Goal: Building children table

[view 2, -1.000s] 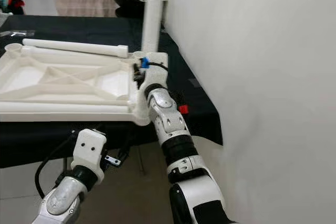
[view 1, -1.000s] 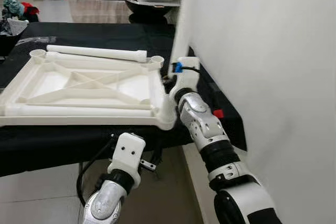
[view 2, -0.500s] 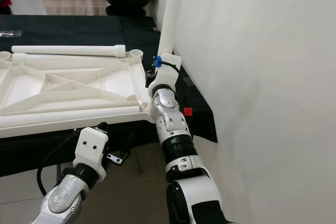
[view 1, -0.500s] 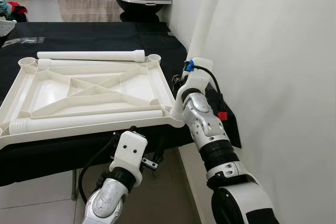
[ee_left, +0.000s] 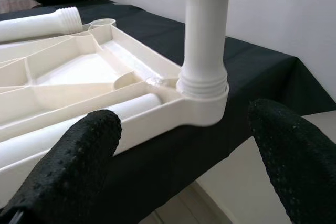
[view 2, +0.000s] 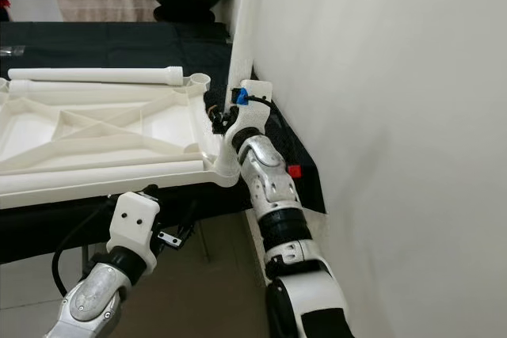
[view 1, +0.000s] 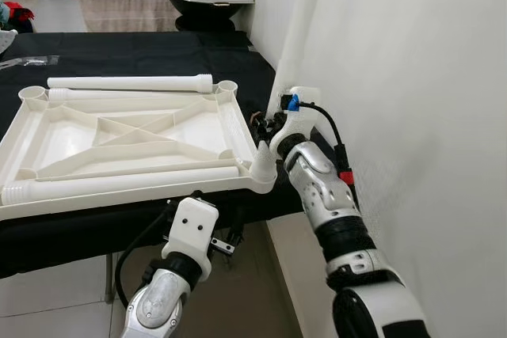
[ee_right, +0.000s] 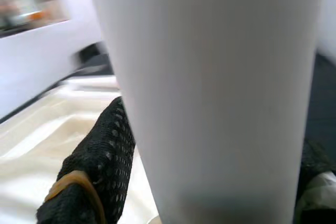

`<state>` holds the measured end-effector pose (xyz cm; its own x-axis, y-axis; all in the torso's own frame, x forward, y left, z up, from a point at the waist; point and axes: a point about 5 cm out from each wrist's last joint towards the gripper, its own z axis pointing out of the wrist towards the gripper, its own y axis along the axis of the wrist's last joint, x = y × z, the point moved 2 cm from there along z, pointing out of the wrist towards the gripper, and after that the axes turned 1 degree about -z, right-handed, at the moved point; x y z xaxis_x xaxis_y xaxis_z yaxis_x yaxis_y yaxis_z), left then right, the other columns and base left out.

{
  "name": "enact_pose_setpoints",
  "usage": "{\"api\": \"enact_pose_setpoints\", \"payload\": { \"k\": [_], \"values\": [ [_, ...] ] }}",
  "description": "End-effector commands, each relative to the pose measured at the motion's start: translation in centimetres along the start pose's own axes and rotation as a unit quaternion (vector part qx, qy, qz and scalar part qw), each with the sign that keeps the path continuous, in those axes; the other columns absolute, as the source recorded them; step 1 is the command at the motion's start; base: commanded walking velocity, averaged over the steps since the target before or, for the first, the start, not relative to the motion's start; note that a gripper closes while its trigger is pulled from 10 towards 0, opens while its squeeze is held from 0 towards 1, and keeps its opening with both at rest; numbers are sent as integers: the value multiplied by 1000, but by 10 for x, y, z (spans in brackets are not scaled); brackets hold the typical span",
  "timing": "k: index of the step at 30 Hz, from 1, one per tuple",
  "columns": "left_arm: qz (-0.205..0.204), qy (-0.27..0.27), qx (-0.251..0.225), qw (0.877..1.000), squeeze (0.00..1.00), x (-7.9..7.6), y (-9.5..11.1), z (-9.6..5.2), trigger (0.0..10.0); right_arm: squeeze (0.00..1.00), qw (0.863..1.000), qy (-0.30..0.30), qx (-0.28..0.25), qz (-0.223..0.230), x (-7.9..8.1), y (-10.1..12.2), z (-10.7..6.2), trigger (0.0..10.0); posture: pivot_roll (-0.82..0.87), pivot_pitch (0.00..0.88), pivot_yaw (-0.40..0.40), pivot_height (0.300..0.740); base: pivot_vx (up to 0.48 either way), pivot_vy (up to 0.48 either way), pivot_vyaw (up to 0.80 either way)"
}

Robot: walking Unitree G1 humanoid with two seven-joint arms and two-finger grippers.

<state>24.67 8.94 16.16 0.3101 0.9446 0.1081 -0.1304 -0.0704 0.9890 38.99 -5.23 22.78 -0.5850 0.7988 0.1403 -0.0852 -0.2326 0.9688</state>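
- Right gripper (view 2: 224, 119) grips the upright leg (view 2: 244, 29) seated in the tabletop (view 1: 119, 136) corner socket (ee_left: 202, 103); keep it vertical while twisting.
- Left gripper (ee_left: 178, 145) hangs wide open below the table edge.

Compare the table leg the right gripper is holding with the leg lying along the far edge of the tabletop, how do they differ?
The held leg stands upright, its lower end seated in the near right corner socket of the upturned tabletop; the far leg lies flat, not fitted. The held leg sits between the fingers of the right gripper; nothing touches the far leg. Both are white plastic tubes with a ribbed end.
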Motion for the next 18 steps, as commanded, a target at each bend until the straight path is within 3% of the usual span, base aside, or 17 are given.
{"api": "enact_pose_setpoints", "payload": {
  "k": [1, 4, 12, 13, 18],
  "values": [
    [-2, -5, 6, 1000, 0, -1, -2, -1, 10000, 0, 998, 62, 16, 7, 19, -6, 1, 10000, 70, 88, -111, 740, 0, 0, 0],
    [-2, -7, 5, 1000, 0, -1, -2, 0, 10000, 0, 992, 127, 19, 19, 31, -7, -3, 10000, 71, 87, -110, 740, 0, 0, 0],
    [-3, -7, 2, 1000, 0, -1, -1, 2, 10000, 0, 983, 178, 12, 30, 38, -4, -1, 10000, 74, 83, -117, 740, 0, 0, 0],
    [-2, -7, 2, 1000, 0, -1, -1, 2, 10000, 0, 981, 191, 9, 33, 40, -2, 0, 0, 75, 80, -119, 740, 0, 0, 0],
    [-1, -4, -1, 1000, 0, 0, 0, 2, 10000, 0, 973, 230, 6, 31, 50, 5, 1, 0, 76, 91, -119, 740, 0, 0, 0]
  ]
}}
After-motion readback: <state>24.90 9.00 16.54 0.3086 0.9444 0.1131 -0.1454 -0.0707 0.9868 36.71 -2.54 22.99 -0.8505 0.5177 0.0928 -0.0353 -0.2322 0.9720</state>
